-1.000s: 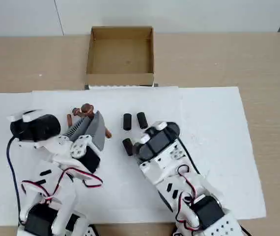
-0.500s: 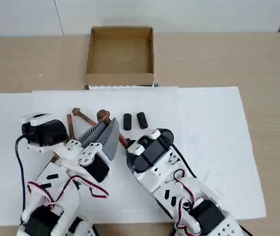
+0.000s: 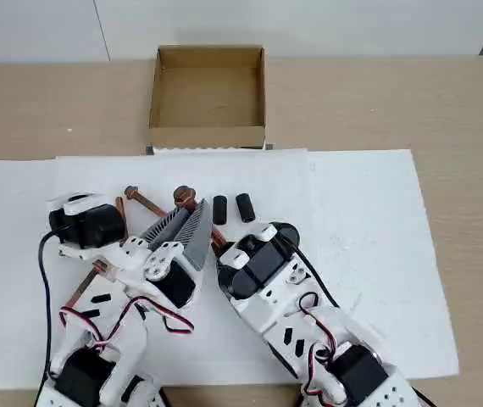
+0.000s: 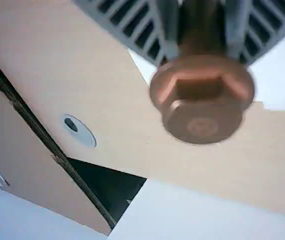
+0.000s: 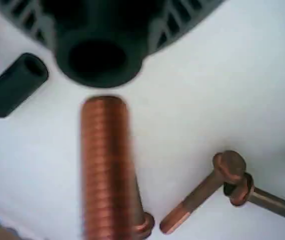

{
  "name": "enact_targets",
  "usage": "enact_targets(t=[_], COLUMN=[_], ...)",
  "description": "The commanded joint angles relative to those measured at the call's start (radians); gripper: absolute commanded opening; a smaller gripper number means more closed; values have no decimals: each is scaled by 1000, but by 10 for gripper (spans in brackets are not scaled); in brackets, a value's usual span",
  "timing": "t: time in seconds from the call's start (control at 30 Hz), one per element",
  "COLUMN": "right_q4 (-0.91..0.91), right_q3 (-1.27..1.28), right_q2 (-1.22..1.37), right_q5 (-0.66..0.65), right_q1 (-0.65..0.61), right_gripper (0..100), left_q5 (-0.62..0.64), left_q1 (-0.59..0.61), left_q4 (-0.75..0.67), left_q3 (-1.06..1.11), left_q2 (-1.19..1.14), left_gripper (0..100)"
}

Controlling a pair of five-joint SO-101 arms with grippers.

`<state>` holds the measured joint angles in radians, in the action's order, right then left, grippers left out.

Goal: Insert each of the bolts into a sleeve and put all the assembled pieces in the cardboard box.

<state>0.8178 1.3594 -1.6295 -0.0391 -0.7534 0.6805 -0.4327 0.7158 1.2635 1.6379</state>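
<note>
Clamping a copper bolt (image 4: 202,100) just under its hex head, the left claw (image 4: 197,27) has its fingers tight on the shank, with the head pointing away from the arm. The right claw (image 5: 100,25) is closed around a black sleeve (image 5: 97,57), whose open bore faces the bolt's threaded end. The tip appears to sit just short of that opening and roughly in line with it, though the close view is blurred. Both claws hang close together over the white paper sheet (image 3: 369,254) on the bench (image 3: 462,102). Just beyond the right claw lie two loose sleeves (image 3: 245,207), side by side. Loose bolts (image 3: 144,200) lie near the left claw on its outer side, two of them touching. The cardboard box (image 3: 210,136) stands well beyond both claws, past the sheet's edge, open side up.
</note>
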Motion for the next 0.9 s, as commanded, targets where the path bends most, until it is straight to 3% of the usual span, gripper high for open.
enact_targets(t=[0.0,0.2,0.53,0.87], right_q4=[-25,-28,-30,-28], right_q3=[-32,-32,-32,-31], right_q2=[-15,-15,-15,-16], right_q5=[-8,-38,-38,-38], right_q1=[-5,-5,-5,-5], right_gripper=[3,3,3,3], left_q5=[5,3,-2,-187], left_q1=[-3,-5,-117,-141], left_q4=[-35,-35,40,72], left_q3=[2,22,36,110], left_q2=[5,6,9,9], left_gripper=[5,5,5,5])
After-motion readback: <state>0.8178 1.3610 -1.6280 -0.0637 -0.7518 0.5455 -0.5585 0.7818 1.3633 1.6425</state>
